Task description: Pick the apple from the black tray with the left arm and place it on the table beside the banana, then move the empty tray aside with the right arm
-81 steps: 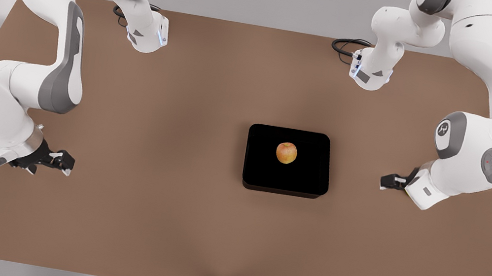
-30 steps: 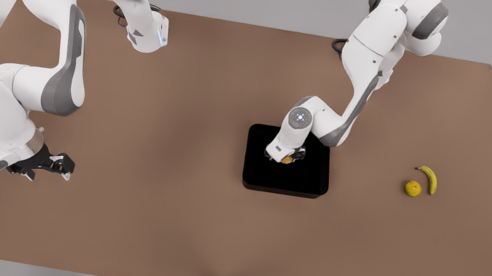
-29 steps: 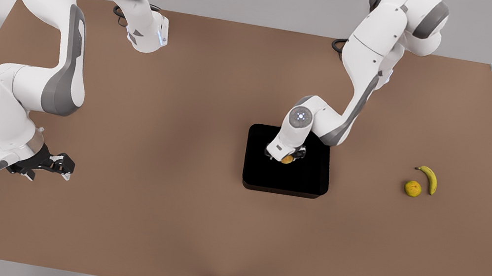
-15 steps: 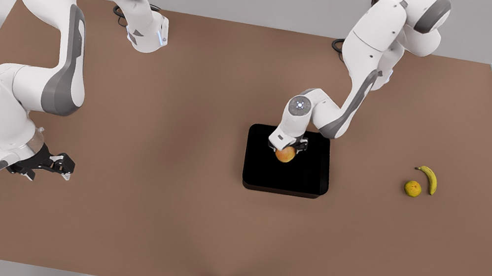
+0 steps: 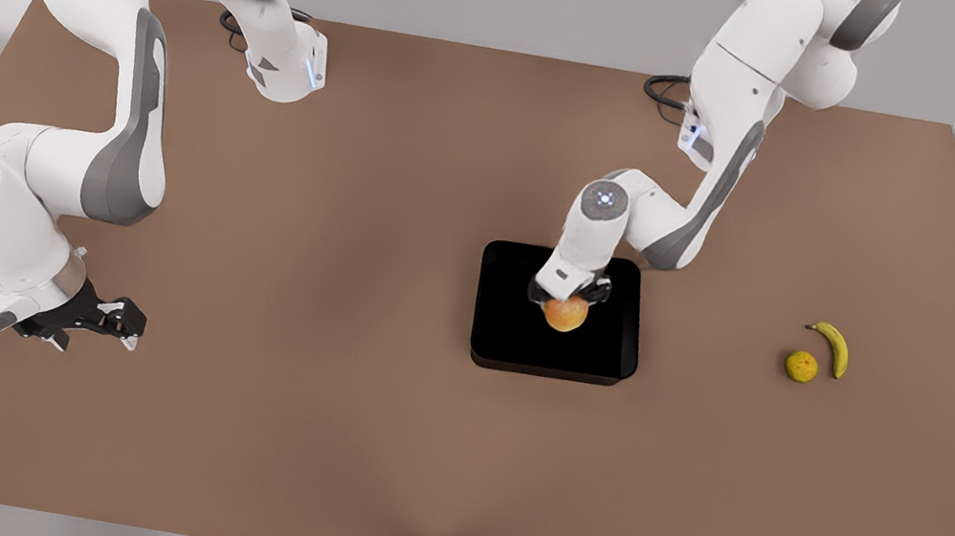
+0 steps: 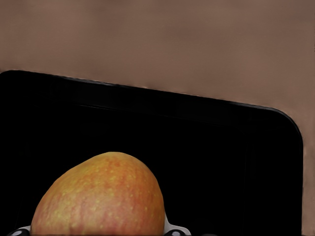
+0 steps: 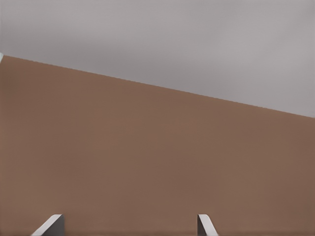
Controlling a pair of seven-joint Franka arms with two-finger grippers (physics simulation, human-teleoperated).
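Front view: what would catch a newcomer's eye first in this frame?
The glossy black, nearly square tray at the middle of the matte brown table, with the left tool shut on the yellow-orange, red-blushed apple over it. Next, the curved yellow banana beside a duller yellow-orange round fruit toward the front view's right. The right tool waits open at the front view's left.

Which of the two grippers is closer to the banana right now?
The left gripper, holding the apple over the black tray. The right gripper waits far across the table from the banana.
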